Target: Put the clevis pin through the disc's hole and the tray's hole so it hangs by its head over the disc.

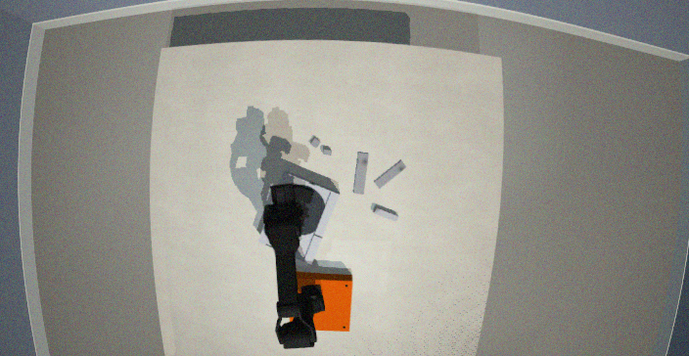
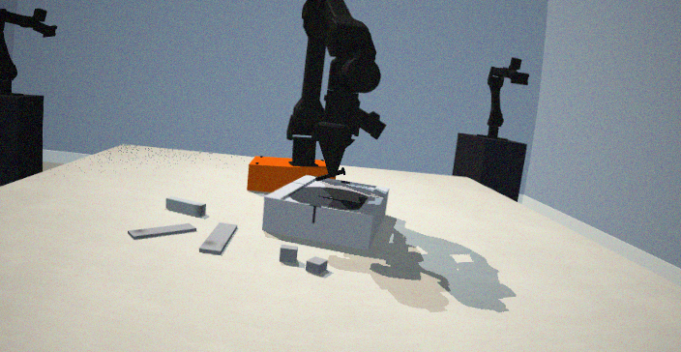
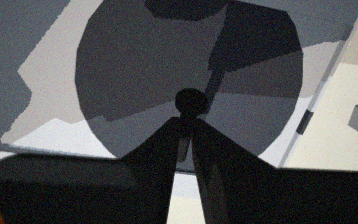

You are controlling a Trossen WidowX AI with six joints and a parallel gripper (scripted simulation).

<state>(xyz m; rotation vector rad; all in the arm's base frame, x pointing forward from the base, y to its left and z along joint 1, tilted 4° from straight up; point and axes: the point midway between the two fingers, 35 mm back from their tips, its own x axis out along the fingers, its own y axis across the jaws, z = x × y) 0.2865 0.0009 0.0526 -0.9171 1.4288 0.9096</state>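
My gripper (image 2: pixel 333 174) (image 3: pixel 185 125) is shut on the dark clevis pin (image 2: pixel 341 171) (image 3: pixel 191 101) and holds it above the tray. In the exterior view the pin lies nearly level across the fingertips, with its head at the right. In the wrist view the head shows just beyond the fingertips. The wide dark disc (image 1: pixel 315 208) (image 2: pixel 345 197) (image 3: pixel 130 75) lies inside the rimmed steel tray (image 1: pixel 331 206) (image 2: pixel 290 220) (image 3: pixel 55 132), under the gripper. The arm covers part of both in the top view. I cannot make out the disc's hole or the tray's pin hole.
The orange base block (image 1: pixel 335 306) (image 2: pixel 271 174) stands close behind the tray. Two small grey blocks (image 1: pixel 314 141) (image 2: pixel 316 265) and several grey bars (image 1: pixel 360 173) (image 2: pixel 219 238) lie on the table beside the tray. Two other arms stand on black pedestals in the background.
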